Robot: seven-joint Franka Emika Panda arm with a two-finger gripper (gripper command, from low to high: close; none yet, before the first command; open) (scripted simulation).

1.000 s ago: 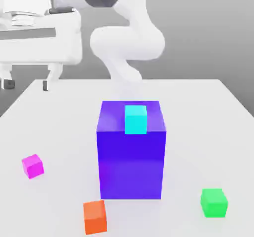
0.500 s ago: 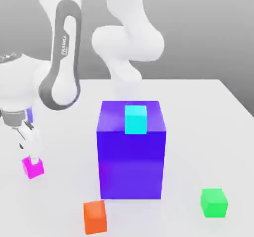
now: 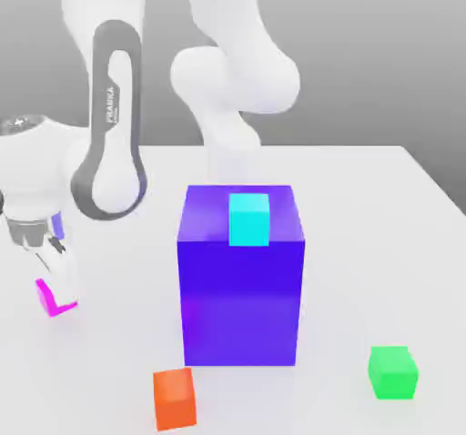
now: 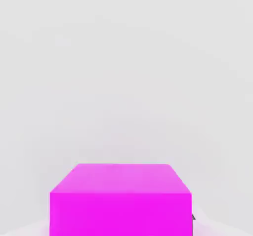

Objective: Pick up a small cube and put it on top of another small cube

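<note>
At the left edge of the exterior view, the white arm bends low over the table point(image 3: 382, 206) and its gripper point(image 3: 56, 289) is down on the small magenta cube point(image 3: 53, 301), fingers pressed together against its sides so that just a sliver of pink shows beside the white finger. In the hand view the magenta cube point(image 4: 120, 200) sits close up at the lower centre of the frame on the pale tabletop. The small orange cube point(image 3: 174, 398) lies at the lower left of centre, well apart from the magenta one. A big blue-violet block point(image 3: 240, 288) stands mid-frame with a cyan cube point(image 3: 249, 219) on top. A green cube point(image 3: 393, 372) rests at lower right.
</note>
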